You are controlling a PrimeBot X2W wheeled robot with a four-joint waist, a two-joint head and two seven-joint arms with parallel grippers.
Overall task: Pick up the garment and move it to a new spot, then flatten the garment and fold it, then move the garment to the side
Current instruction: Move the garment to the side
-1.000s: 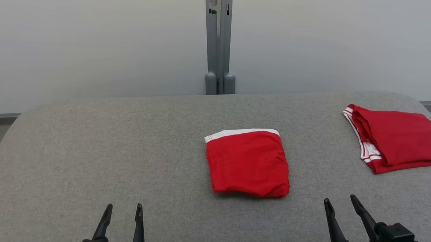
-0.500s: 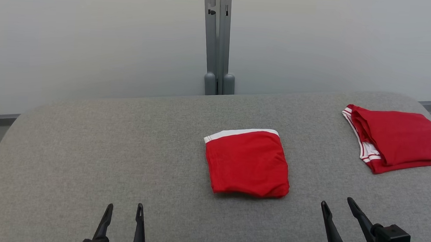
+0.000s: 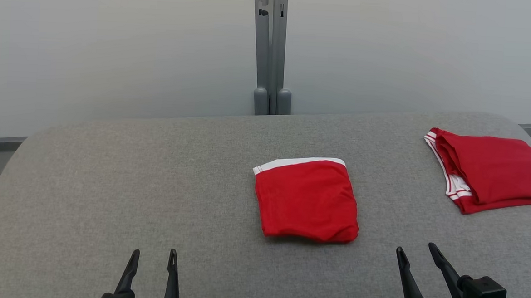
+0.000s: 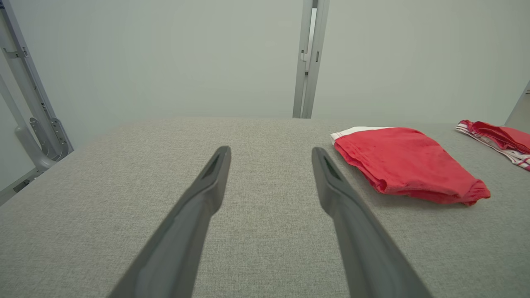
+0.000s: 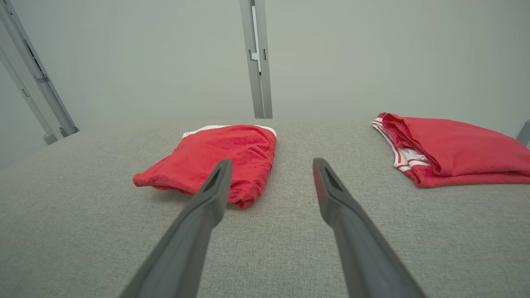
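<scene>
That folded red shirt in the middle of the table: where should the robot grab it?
Probably the garment by its thick near edge, close to the right corner, coming in low from the robot's side with the open right gripper. That rolled fold bulges above the table, giving it something to pinch.

Head view: high, facing forward and down across the grey desk [image 3: 109, 181] to the back wall [image 3: 116, 46]. Left and right wrist views: low, close above the desk, facing that same wall. Shared by all three: folded garment [image 3: 306, 199], second garment [image 3: 496, 170], upright post [image 3: 270, 49].
</scene>
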